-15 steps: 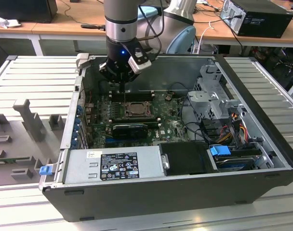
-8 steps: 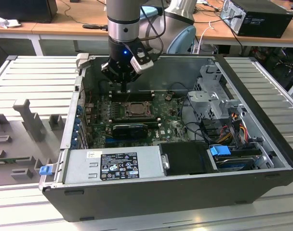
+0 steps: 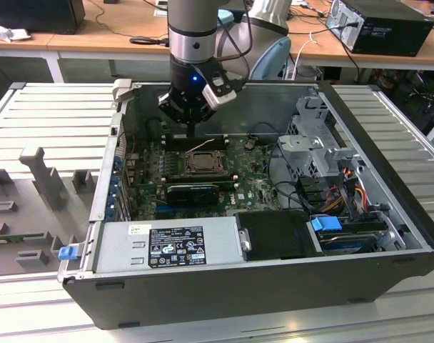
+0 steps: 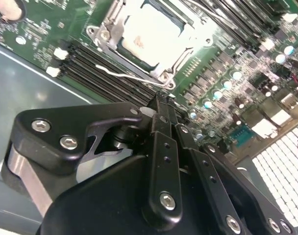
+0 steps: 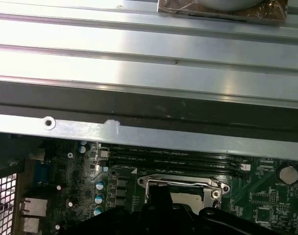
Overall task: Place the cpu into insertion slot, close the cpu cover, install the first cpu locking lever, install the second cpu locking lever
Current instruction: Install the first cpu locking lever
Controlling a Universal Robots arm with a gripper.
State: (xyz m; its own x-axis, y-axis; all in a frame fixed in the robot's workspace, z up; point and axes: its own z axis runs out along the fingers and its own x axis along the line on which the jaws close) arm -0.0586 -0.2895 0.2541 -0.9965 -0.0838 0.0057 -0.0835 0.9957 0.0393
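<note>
Second wrist view: gripper [image 4: 161, 100], fingers pressed together and holding nothing, is hovering beside the cover [image 4: 154, 41]. Thin wire lever [image 4: 127, 74] is likely springy; hook its end.

Clearly a robotics or electronics laboratory, with a test bench arranged for computer assembly. An open desktop computer case [image 3: 288, 286] lying on its side upon a ribbed aluminium work table [image 3: 53, 121], with the green motherboard [image 3: 253, 189] and the silver power supply [image 3: 167, 246] exposed inside. Just beside the case, toward the exterior view's left, grey fixture blocks [image 3: 42, 179] standing on the same table. Behind the case, long wooden desks [image 3: 96, 39] carrying loose black cables [image 3: 149, 41] and another black computer box [image 3: 388, 25]. Above the case, a grey industrial robot arm [image 3: 194, 28] reaching down over the motherboard.
</note>
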